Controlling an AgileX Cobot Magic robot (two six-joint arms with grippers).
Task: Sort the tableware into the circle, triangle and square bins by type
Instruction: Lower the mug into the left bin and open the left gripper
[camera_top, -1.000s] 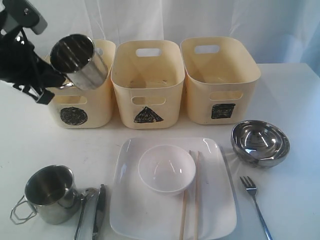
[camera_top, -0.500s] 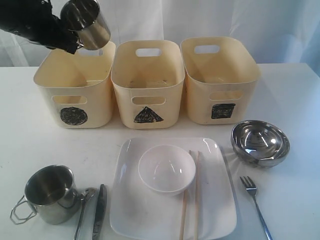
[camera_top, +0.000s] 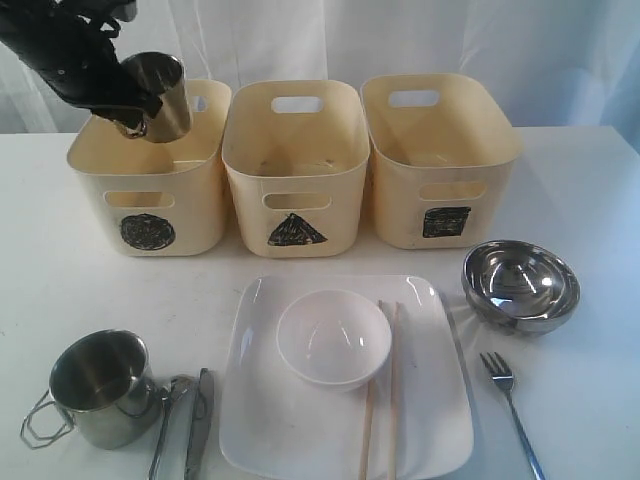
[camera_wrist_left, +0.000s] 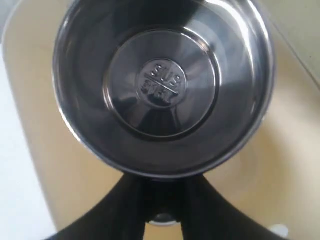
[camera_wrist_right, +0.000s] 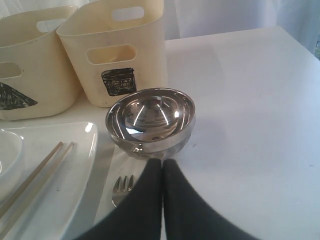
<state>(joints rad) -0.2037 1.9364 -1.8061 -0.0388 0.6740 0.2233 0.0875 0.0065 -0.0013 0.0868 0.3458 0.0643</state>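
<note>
Holding a steel mug (camera_top: 160, 95) over the open top of the circle bin (camera_top: 195, 200): left gripper (camera_top: 132, 112), fingers clamped on the mug. The left wrist view looks straight into the mug, with a "SUS" stamp on its base and the cream bin floor behind it.

Right gripper (camera_wrist_right: 162, 172): fingers pressed together, nothing between them, held back toward the front, short of the steel bowl (camera_wrist_right: 150, 120) and the fork (camera_wrist_right: 120, 187).

Triangle bin (camera_top: 295, 190) sits in the middle and the square bin (camera_top: 440, 170) on the right; the three stand in a row side by side.

In front of the bins:
- large white square plate (camera_top: 290, 440), with the small white bowl (camera_top: 333, 338) and wooden chopsticks (camera_top: 385, 400) on it
- second steel mug (camera_top: 100, 388), upright, left of the plate
- spoon (camera_top: 165, 425) and knife (camera_top: 203, 410), lying between that mug and the plate
</note>
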